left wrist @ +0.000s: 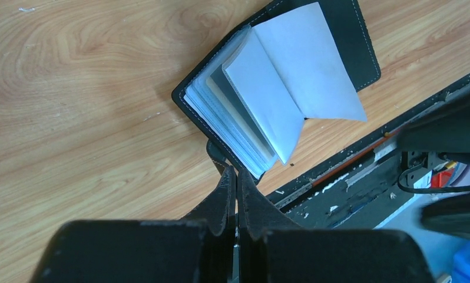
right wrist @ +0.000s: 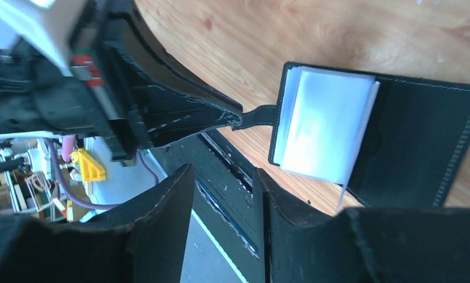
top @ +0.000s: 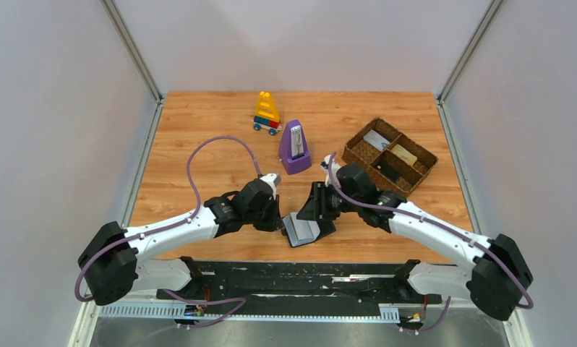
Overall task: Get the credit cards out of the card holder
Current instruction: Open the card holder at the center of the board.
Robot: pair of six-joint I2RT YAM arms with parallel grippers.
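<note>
Left wrist view shows us our left gripper (left wrist: 235, 180) pressed tight together. It pinches the little black tab (left wrist: 216, 152) that sticks out of the wallet (left wrist: 365, 59). The wallet lies open on the table (left wrist: 73, 88), right in front of those fingertips. Its pale leaves (left wrist: 303, 76) fan up. Our right gripper (right wrist: 224, 177) is spread partway and holds nothing. The wallet sits just past its fingertips and off to one side.

We think the cards are tucked between the leaves, but we cannot pick one out.

Here is what could go wrong. The tab is small, so it could slip out of the left pinch if the right gripper tugs hard. Then the whole wallet would slide along with the pull. The wallet also lies close to the table's near edge, so a push that way could tip it off. The leaves are thin and floppy. The right gripper could grab a leaf and not a card, or fold the leaves shut as it comes in.

Now we count. There is one wallet with one tab. The leaves are several, packed too close for us to count. There are two grippers. Well past the grippers stand one purple metronome (top: 294, 148) and one toy (top: 267, 113). Far beyond the right gripper sits one brown tray (top: 372, 173) with three small things inside.
</note>
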